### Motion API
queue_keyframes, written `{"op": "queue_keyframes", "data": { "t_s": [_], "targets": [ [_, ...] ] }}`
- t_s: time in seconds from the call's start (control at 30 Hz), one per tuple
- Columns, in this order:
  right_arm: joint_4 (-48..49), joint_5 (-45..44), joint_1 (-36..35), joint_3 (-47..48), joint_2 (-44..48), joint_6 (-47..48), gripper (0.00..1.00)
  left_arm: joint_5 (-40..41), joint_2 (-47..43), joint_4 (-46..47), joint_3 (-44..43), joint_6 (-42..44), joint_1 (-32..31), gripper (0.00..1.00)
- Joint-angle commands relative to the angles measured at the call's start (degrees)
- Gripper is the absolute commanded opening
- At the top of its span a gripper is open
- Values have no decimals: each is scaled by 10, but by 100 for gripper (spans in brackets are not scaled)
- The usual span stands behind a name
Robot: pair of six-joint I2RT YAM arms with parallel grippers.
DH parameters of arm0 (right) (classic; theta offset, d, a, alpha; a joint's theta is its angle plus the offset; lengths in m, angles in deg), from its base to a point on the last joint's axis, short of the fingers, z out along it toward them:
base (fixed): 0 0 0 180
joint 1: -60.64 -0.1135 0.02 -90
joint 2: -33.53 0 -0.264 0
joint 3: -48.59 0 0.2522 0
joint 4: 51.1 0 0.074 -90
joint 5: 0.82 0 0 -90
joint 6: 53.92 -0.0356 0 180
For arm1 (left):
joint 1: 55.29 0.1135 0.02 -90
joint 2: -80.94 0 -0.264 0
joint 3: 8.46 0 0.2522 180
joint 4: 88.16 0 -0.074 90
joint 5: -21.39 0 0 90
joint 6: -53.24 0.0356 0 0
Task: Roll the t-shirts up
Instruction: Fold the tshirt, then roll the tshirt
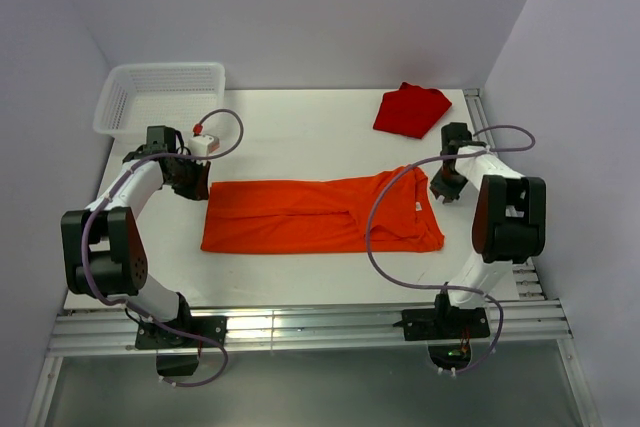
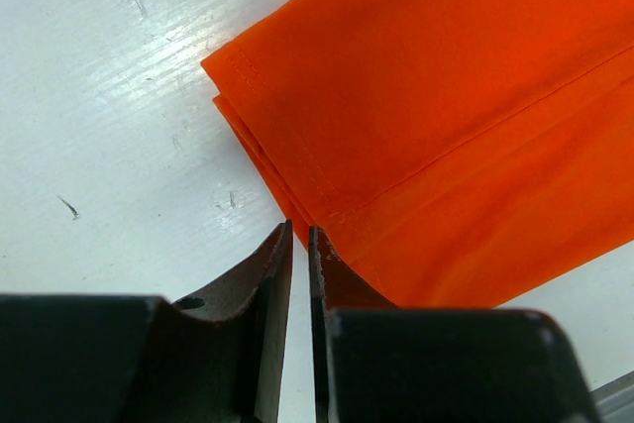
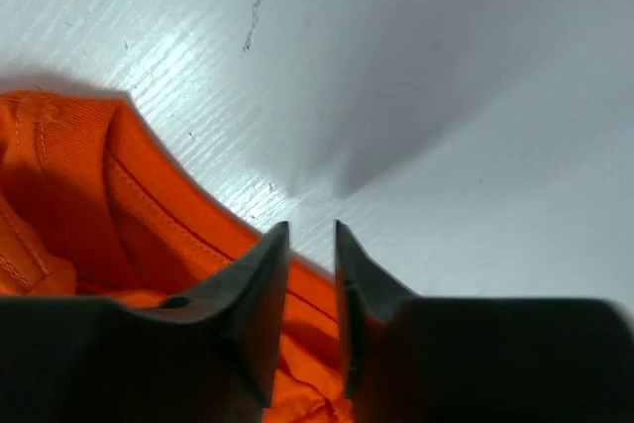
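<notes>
Orange t-shirt [image 1: 320, 215], folded into a long band, lies across the middle of the worktop [image 1: 300, 132], hem toward the left edge and collar toward the right edge. Left pincer [image 2: 300, 230] sits at the hem's far corner, jaws drawn almost together with no cloth between them. Right pincer [image 3: 311, 227] stands at the collar end, jaws slightly apart and empty. Risks as I judge them: if I pinch only the top layer of the stacked hem, the band opens as the roll starts. Pulling from one corner would skew the roll. A red t-shirt [image 1: 411, 110] waits near the far right corner.
</notes>
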Motion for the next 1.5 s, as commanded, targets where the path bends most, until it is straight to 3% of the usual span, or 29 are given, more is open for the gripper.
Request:
{"op": "queue_keyframes", "data": {
  "t_s": [0.0, 0.1, 0.43, 0.8, 0.9, 1.0, 1.03, 1.13, 1.47],
  "targets": [
    [-7, 11, 5, 17, 5, 18, 34, -3, 3, -1, -15, 10, 1, 18],
    [20, 38, 2, -14, 39, 21, 50, -3, 5, -1, -17, 8, 1, 19],
    [67, 92, -21, -81, 124, 35, 67, -10, 4, 4, -8, 11, 1, 19],
    [19, 26, -92, -35, 24, 20, 66, -10, -10, 2, -3, 15, 1, 19],
    [15, 21, -94, -30, 1, 21, 60, -10, -13, 0, -3, 15, 1, 19],
    [7, 14, -93, -24, -11, 24, 42, -13, -12, -2, -5, 13, 1, 19],
    [4, 12, -93, -23, -18, 25, 28, -13, -12, -3, -7, 11, 1, 19],
    [2, 7, -91, -18, -27, 28, 11, -14, -11, -4, -10, 10, 1, 20],
    [-36, -36, -40, 44, -61, 49, 10, -7, 8, -3, -19, 4, 1, 20]
  ]
}}
